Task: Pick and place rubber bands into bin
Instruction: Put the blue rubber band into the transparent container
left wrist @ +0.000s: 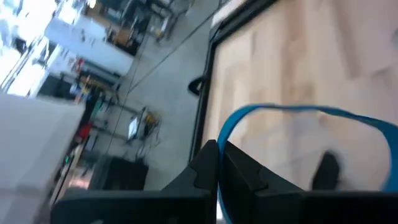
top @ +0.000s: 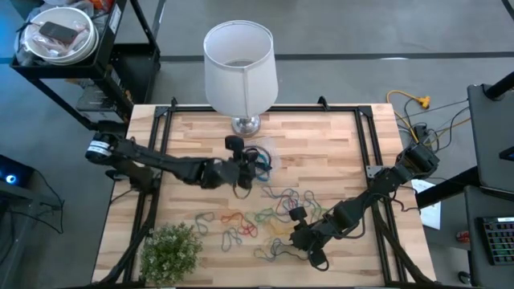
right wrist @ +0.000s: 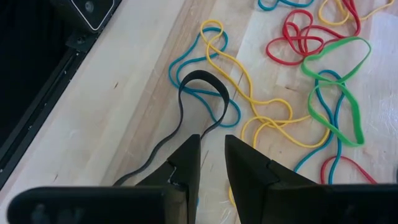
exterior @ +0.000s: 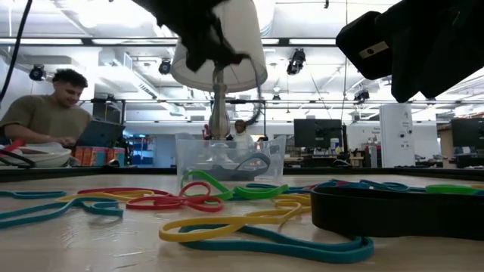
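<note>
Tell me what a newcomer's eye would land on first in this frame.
Probably the tangle of coloured rubber bands strewn over the front half of the wooden table, and the big white lamp shade at its back edge. Next, the left claw, shut on a blue band near the clear bin, while the right claw hovers above the bands.

Overhead and tabletop-level views sharing the rubber bands [top: 265,217]; two close wrist views.
</note>
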